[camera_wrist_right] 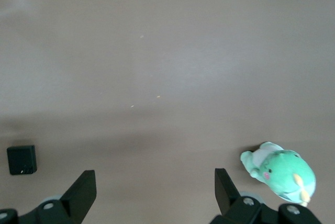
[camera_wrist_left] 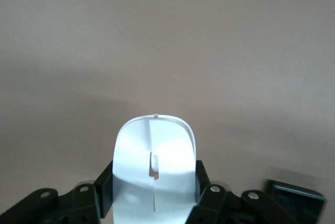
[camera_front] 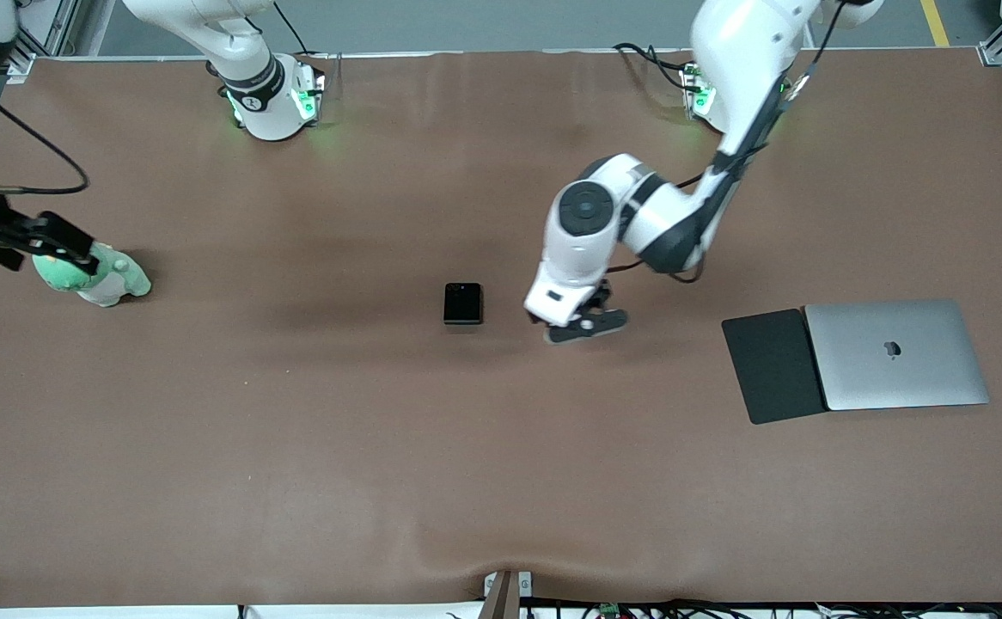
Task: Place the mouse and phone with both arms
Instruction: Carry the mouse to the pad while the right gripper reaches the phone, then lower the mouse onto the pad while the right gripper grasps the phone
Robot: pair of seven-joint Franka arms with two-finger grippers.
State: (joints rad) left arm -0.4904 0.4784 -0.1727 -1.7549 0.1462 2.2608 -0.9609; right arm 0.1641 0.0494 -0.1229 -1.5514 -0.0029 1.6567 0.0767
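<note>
Only the left arm bends low: left gripper (camera_front: 583,325) clamps mouse (camera_wrist_left: 154,176), right gripper (camera_wrist_right: 152,192) gapes.

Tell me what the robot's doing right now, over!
Left end effector shut on mouse, over the table beside phone. Right end effector open, moving high up near the plush toy. Nothing in the way.
</note>
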